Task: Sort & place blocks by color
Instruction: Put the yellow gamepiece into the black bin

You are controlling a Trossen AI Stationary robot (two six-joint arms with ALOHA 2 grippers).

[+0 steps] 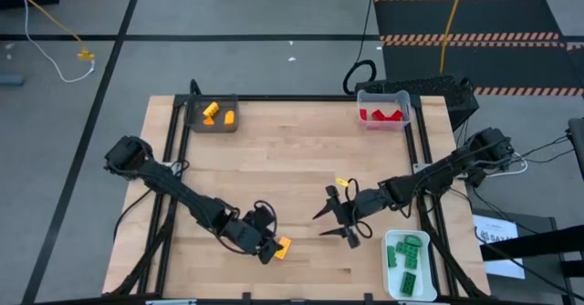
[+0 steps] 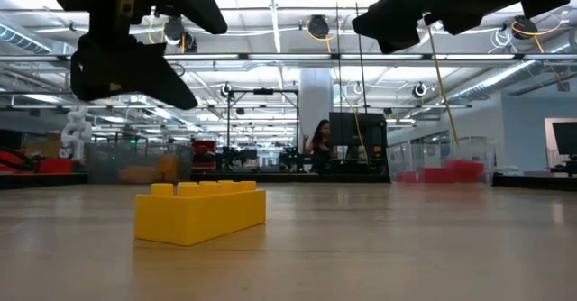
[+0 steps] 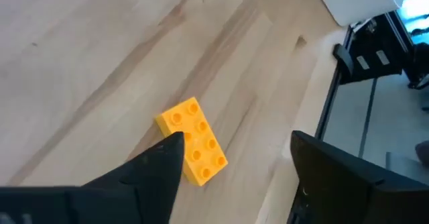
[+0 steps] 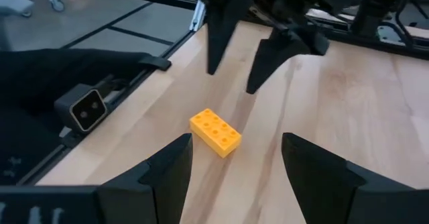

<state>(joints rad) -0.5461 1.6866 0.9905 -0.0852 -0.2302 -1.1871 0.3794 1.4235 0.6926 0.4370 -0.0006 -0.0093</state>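
A yellow-orange block (image 1: 283, 247) lies flat, studs up, on the wooden table near its front edge; it also shows in the low view (image 2: 200, 212). My left gripper (image 1: 271, 248) hangs open just above it, fingers slanting down, one fingertip (image 3: 171, 147) over the block's (image 3: 194, 140) edge and the other wide of it. From the right wrist view the left gripper (image 4: 231, 80) stands clear above the block (image 4: 214, 131). My right gripper (image 1: 330, 223) is open and holds nothing, right of the block and facing it.
A dark grey tray (image 1: 194, 122) with orange blocks stands at the far left. At the far right is a clear tray (image 1: 383, 97) with red blocks. A white tray (image 1: 391, 282) with green blocks sits at the near right. A small yellow piece (image 1: 342, 183) shows by the right arm.
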